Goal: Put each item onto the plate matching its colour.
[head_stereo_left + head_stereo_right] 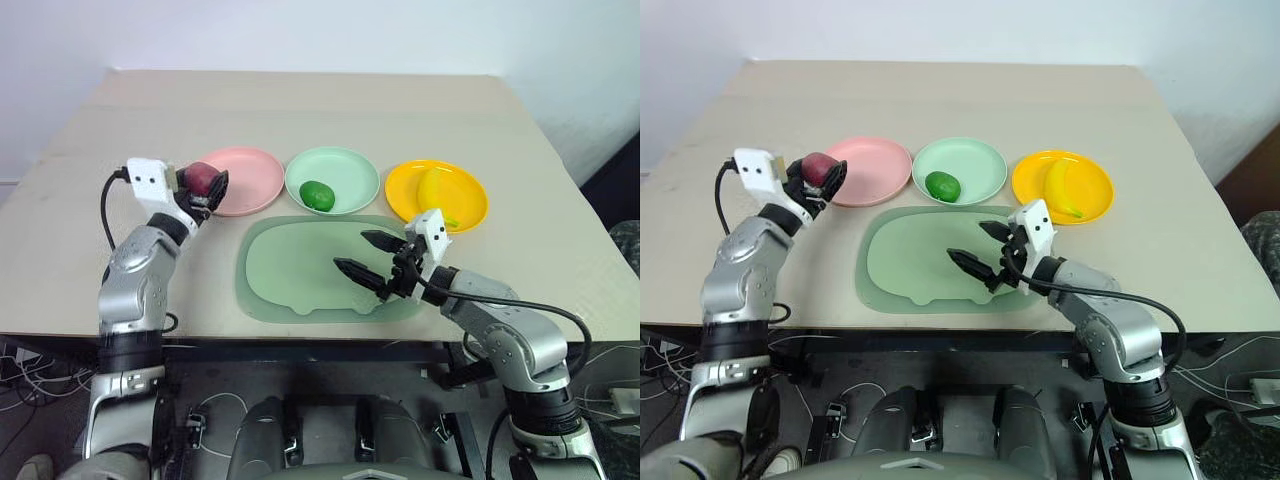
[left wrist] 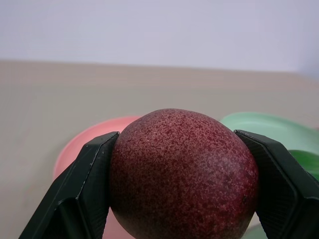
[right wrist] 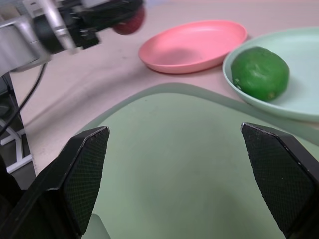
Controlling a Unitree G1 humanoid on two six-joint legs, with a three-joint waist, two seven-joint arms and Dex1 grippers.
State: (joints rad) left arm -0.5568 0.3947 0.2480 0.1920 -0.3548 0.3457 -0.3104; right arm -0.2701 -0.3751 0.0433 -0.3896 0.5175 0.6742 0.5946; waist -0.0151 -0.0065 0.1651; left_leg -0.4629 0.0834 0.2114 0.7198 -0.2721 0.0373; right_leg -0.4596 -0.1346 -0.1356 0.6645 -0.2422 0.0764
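My left gripper [image 1: 207, 186] is shut on the dark red-purple round fruit [image 2: 182, 174] and holds it in the air at the left rim of the pink plate [image 1: 255, 170]. One black finger [image 2: 82, 189] presses each side of the fruit. The glossy green oval fruit [image 1: 317, 195] lies on the pale mint green plate [image 1: 352, 165]. On the yellow-orange plate [image 1: 470, 195] rests the curved yellow banana [image 1: 432, 190]. My right gripper [image 1: 352, 249] hangs open over the large tray, nothing between its fingers [image 3: 87, 169], pointing toward the plates.
The three plates stand in a row across the middle of the beige table [image 1: 300, 110]. In front of them lies the large pale green rounded tray [image 1: 290, 265], bare, close to the table's near edge. Behind the plates the tabletop runs back to a white wall.
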